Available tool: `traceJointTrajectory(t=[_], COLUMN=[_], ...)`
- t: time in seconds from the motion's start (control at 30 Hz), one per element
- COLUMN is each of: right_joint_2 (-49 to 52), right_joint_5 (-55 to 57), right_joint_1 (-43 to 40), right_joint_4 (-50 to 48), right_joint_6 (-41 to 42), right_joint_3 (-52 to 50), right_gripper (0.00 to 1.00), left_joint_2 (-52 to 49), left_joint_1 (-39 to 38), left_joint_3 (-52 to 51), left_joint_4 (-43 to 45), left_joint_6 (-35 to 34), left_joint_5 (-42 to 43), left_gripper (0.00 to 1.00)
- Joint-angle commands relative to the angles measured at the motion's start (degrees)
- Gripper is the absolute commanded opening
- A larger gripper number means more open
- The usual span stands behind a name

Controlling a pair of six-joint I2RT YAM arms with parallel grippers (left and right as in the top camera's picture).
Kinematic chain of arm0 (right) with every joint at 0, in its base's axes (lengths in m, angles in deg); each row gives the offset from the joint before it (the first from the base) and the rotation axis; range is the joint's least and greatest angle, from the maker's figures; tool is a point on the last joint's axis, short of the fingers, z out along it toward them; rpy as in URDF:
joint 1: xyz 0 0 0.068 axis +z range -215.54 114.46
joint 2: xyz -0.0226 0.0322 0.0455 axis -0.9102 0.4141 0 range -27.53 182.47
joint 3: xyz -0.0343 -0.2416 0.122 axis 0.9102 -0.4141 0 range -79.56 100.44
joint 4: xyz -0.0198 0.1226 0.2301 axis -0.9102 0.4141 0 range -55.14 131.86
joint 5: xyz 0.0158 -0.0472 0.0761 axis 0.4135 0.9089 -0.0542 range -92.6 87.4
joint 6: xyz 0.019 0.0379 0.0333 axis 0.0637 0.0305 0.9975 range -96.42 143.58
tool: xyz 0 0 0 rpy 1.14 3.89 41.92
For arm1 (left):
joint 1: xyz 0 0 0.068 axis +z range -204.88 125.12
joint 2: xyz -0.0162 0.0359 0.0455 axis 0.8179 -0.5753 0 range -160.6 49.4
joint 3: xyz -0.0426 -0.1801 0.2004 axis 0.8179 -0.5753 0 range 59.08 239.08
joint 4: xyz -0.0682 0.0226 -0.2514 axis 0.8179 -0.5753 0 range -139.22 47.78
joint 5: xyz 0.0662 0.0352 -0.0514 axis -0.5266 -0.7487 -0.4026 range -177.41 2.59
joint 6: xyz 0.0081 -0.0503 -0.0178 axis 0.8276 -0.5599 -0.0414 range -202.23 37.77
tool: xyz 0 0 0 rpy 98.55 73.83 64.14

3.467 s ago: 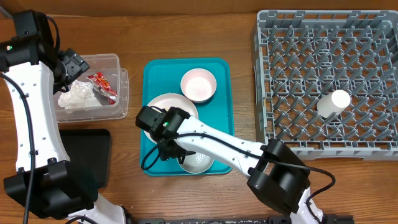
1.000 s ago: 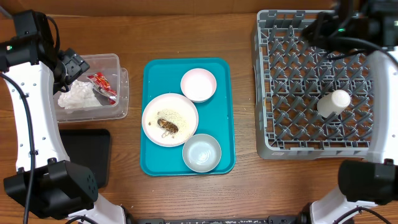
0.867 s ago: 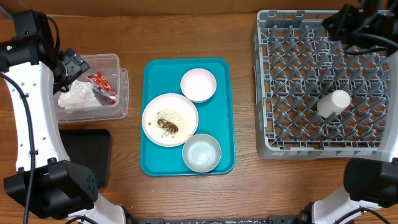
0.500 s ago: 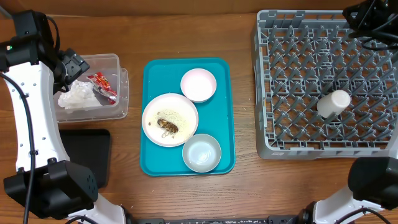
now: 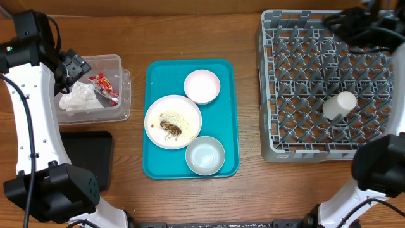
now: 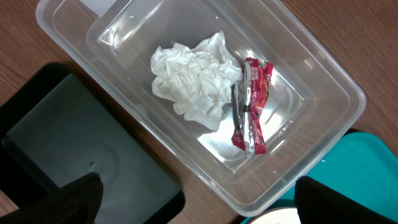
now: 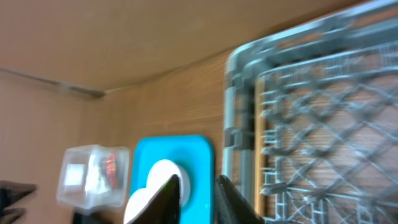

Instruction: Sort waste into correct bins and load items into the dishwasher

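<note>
The crumpled white napkin (image 5: 78, 99) and red-and-white wrapper (image 5: 105, 87) lie in the clear tub (image 5: 124, 95); both also show in the left wrist view, napkin (image 6: 193, 78) and wrapper (image 6: 252, 106). The white plate (image 5: 183, 111) holds brown scraps (image 5: 169, 129) and crumbs. It sits on the teal tray with the pink saucer (image 5: 202, 86) and the pale bowl (image 5: 205, 155). The white cup (image 5: 339, 104) lies in the grey rack (image 5: 297, 76). My left gripper (image 6: 196, 182) is open and empty above the tub. My right gripper (image 7: 198, 180) is empty, jaws narrowly apart, over the rack's far edge (image 5: 335, 19).
The black tray (image 5: 85, 152) sits in front of the clear tub, and shows in the left wrist view (image 6: 62, 149). The teal serving tray (image 5: 228, 114) stands between tub and rack. The right wrist view is blurred; it shows the rack corner (image 7: 239, 93) and bare wood.
My right arm has left the plate on the teal tray and swung up to the rack's far right corner, then shifted a little left. The left arm has not moved.
</note>
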Motion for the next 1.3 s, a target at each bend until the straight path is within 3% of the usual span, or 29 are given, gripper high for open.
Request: traceJointTrajectory(t=[0.0,0.03,0.23,0.53,1.1,1.27], right_joint_2=[-0.6,-0.6,1.0,9.5,22.5,24.3], right_joint_5=[2.9,7.5,29.5,42.0,51.5,51.5], right_joint_1=[8.2,11.4,26.7,42.6,51.9,52.3], right_joint_4=[1.2,1.7,2.3,-3.0,-14.6,-15.9], right_joint_6=[-2.4,-2.1,5.6,17.2,29.1,29.4], right_joint_3=[0.2,0.2,0.2,0.2,0.2,0.2], right_gripper=[0.42,0.49,0.60,0.61,0.59,0.53], left_joint_2=[1.7,1.7,1.7,1.7,1.7,1.7], left_joint_1=[-0.4,-0.4,-0.4,-0.4,-0.4,-0.4], left_joint_3=[0.4,0.4,0.4,0.4,0.4,0.4], left_joint_4=[0.0,0.0,0.0,0.0,0.0,0.0], left_joint_6=[-0.7,-0.7,-0.7,-0.7,-0.7,-0.7], left_joint_5=[-0.8,-0.8,-0.8,-0.8,-0.8,-0.8], left_gripper=[1.00,1.00,1.00,1.00,1.00,1.00])
